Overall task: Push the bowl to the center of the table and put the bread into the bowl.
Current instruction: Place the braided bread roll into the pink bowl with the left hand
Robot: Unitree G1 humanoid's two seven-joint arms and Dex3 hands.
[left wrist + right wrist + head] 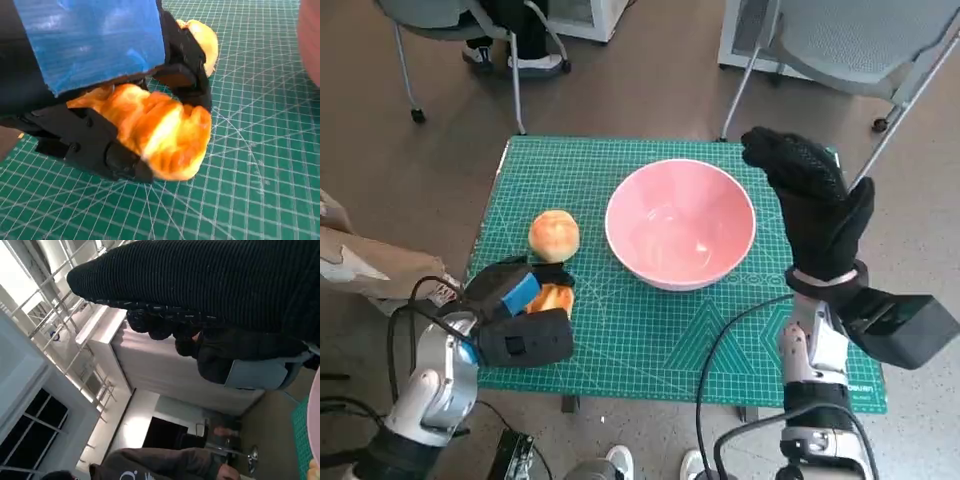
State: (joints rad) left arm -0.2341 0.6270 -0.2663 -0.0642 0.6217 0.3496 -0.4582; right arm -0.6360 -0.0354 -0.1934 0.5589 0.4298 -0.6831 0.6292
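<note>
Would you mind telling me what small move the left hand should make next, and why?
Probably lift the bread just off the mat. The left hand already grips it with fingers wrapped around it, still low on the mat, and the pink bowl sits near the table's center, empty.

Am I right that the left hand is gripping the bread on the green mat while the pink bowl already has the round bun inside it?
Not quite: the pink bowl is empty; the head view shows the round bun on the green mat beside it. The left hand does grip the bread.
</note>
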